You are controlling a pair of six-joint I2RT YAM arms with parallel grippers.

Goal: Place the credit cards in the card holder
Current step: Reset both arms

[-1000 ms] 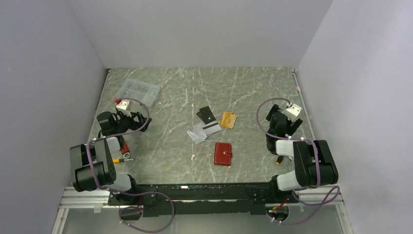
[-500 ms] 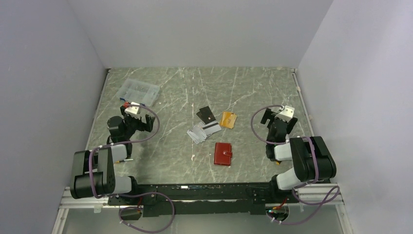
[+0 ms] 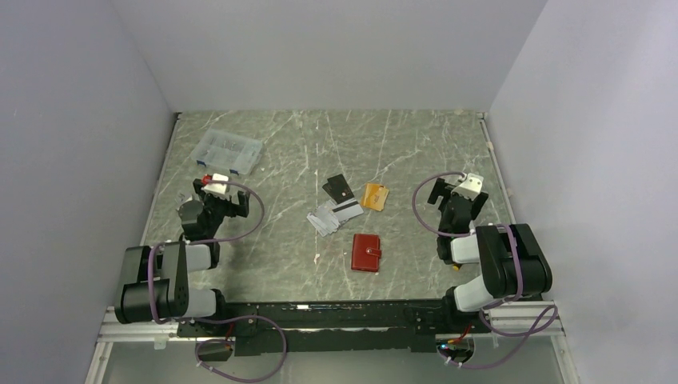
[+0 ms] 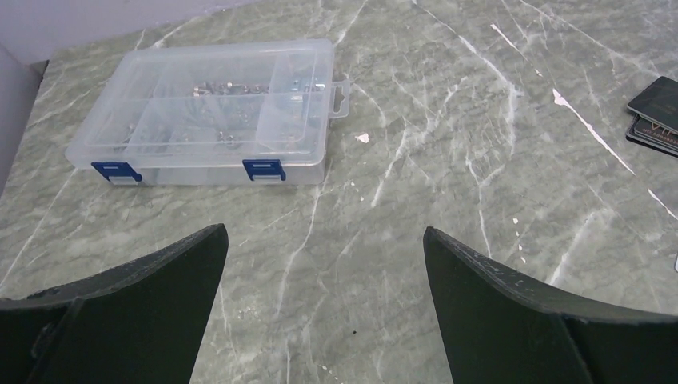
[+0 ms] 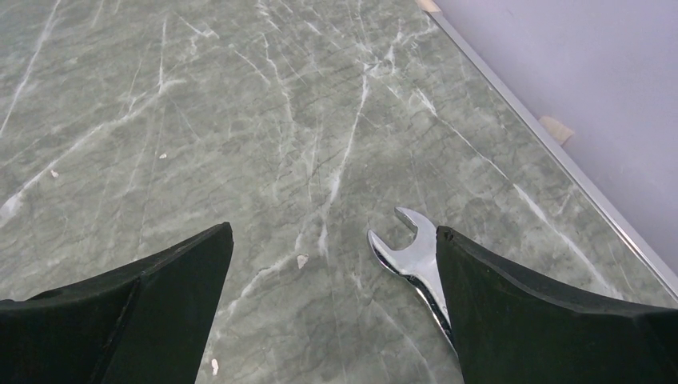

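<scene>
Well, both of my claws are wide open and hold nothing, which I think is right, since no card has been picked up yet. The left claw (image 4: 325,230) hangs over the bare table (image 4: 480,184) with its fingers far apart and touching nothing. The clear box (image 4: 208,112) sits ahead of it, a bit to its left. The right claw (image 5: 334,228) is just as wide open and empty. A wrench (image 5: 409,252) lies on the table close by one of its fingers, and I cannot tell if they touch. The credit cards (image 3: 342,206) lie flat in a loose bunch between the two claws, well apart from both, so either arm could reach them. The card holder (image 3: 366,252) lies shut just on the near side of the cards, closer to the right claw. I judge it must be opened before any card goes in.
</scene>
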